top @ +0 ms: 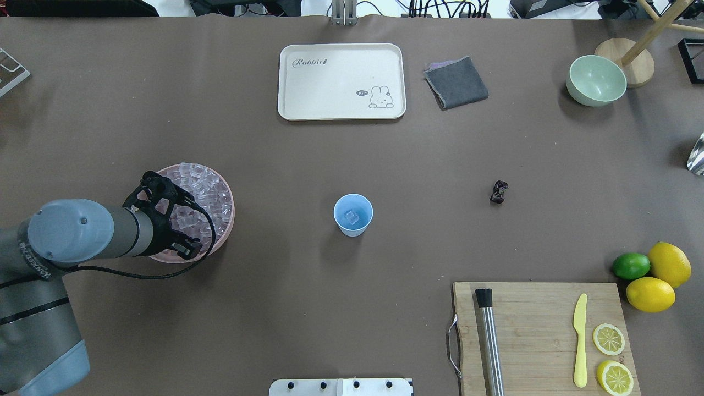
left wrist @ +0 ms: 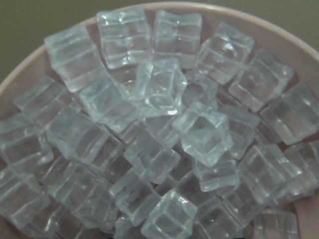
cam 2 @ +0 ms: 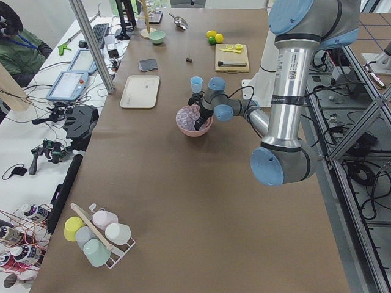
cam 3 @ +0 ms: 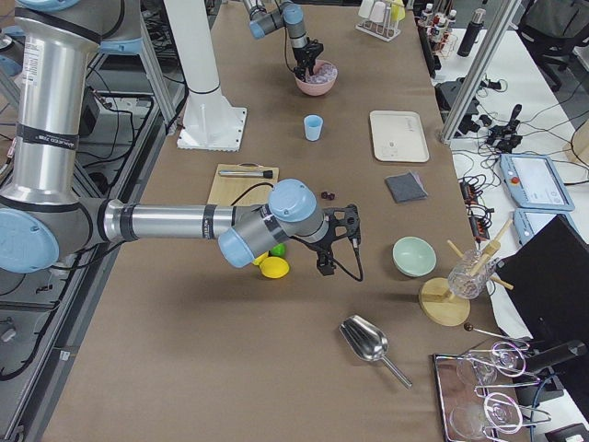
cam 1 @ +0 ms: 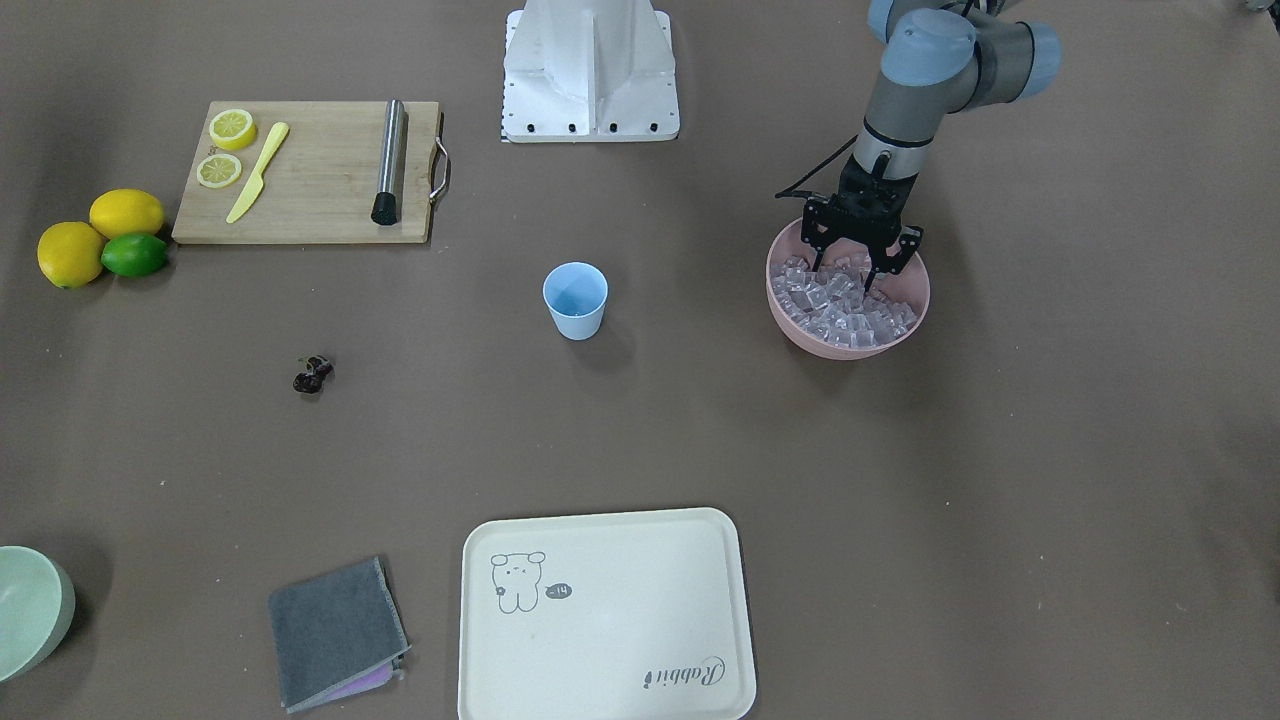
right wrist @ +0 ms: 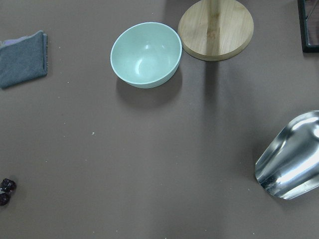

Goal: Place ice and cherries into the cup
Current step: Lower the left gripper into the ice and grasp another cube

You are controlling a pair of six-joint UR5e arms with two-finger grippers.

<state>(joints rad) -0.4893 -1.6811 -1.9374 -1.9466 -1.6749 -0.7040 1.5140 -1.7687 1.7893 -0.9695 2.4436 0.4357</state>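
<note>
Left gripper [cam 1: 862, 262] hangs with its two fingers spread wide, the tips down among the ice [cam 1: 845, 305] that fills the pink bowl [cam 1: 832, 348]. Right gripper [cam 3: 341, 241] shows only in the side view, its fingers wide open. The cup [top: 353, 214] stands mid-table with one cube inside. The cherries [top: 499, 192] lie well apart from it.
</note>
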